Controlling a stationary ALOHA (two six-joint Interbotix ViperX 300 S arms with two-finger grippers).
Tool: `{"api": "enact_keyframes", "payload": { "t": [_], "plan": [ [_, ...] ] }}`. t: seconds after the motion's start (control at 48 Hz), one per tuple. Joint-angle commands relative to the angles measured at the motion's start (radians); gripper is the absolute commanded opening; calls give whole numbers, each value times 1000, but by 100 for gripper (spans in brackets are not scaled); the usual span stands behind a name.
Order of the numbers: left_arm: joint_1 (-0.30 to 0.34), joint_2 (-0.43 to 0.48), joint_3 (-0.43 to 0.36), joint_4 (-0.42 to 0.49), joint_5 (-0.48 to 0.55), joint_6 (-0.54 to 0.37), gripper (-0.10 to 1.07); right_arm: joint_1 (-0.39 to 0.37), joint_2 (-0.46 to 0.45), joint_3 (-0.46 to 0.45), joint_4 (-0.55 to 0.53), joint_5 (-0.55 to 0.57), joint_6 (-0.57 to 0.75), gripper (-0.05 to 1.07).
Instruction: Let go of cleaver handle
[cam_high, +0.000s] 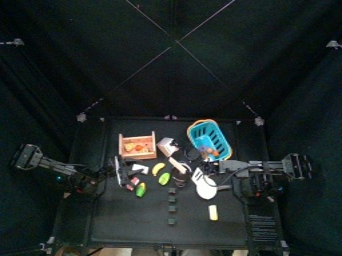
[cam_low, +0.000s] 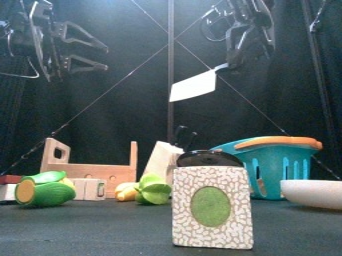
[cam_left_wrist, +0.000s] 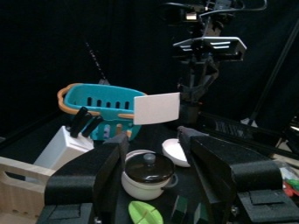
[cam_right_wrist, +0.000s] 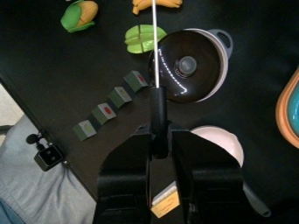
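The cleaver (cam_low: 198, 83) hangs high above the table, its white blade tilted and its black handle (cam_right_wrist: 156, 103) running back between the jaws of my right gripper (cam_right_wrist: 156, 136), which is shut on it. From the right wrist view the blade (cam_right_wrist: 156, 35) shows edge-on as a thin white line over the black-lidded white pot (cam_right_wrist: 187, 63). In the left wrist view the blade (cam_left_wrist: 156, 108) hangs below the right gripper (cam_left_wrist: 198, 77). My left gripper (cam_left_wrist: 158, 171) stands open and holds nothing, raised at the left (cam_low: 74, 50), apart from the cleaver.
Under the cleaver stand the lidded pot (cam_low: 211, 160), a teal basket (cam_low: 267, 165), a white bowl (cam_low: 314, 192), a wooden crate (cam_low: 87, 170) and green toy vegetables (cam_low: 47, 190). A patterned box (cam_low: 211, 205) stands at the front edge.
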Motion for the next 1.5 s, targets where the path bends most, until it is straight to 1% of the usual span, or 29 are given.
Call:
{"api": "enact_keyframes", "payload": {
  "t": [0.0,0.125,0.188,0.25,0.354,0.438,0.542,0.646,0.708,0.854,0.958,1.021,1.188,1.312,1.479],
  "plan": [
    [0,20,-23,34,40,5,86,5,-11,-25,3,-3,-8,47],
    [32,64,-25,149,51,9,86,23,-6,-12,-2,-11,-26,47],
    [46,84,-34,225,48,11,86,37,-6,-8,-2,-20,-43,47],
    [64,103,-44,325,48,11,86,51,-6,-8,-2,-37,-67,47],
    [94,138,-48,453,37,3,86,83,-9,-8,0,-69,-147,47],
    [103,172,-51,515,9,-5,86,109,-6,-3,5,-98,-210,47],
    [109,224,-66,528,-60,-20,86,138,11,5,6,-129,-267,47],
    [114,273,-83,529,-114,-34,86,138,25,6,3,-140,-275,47],
    [114,299,-95,534,-129,-44,86,143,29,8,0,-144,-281,47],
    [109,364,-138,561,-129,-81,86,147,40,15,-12,-164,-282,47],
    [104,402,-163,609,-129,-137,86,147,41,26,-15,-173,-282,47],
    [106,419,-176,637,-129,-187,86,147,41,34,-15,-181,-282,47],
    [146,451,-196,701,-129,-291,86,156,41,41,-14,-196,-282,47],
    [163,463,-206,738,-133,-330,85,164,41,44,-15,-198,-284,47],
    [176,479,-216,758,-138,-357,82,170,44,54,-25,-219,-284,47]
  ]
}}
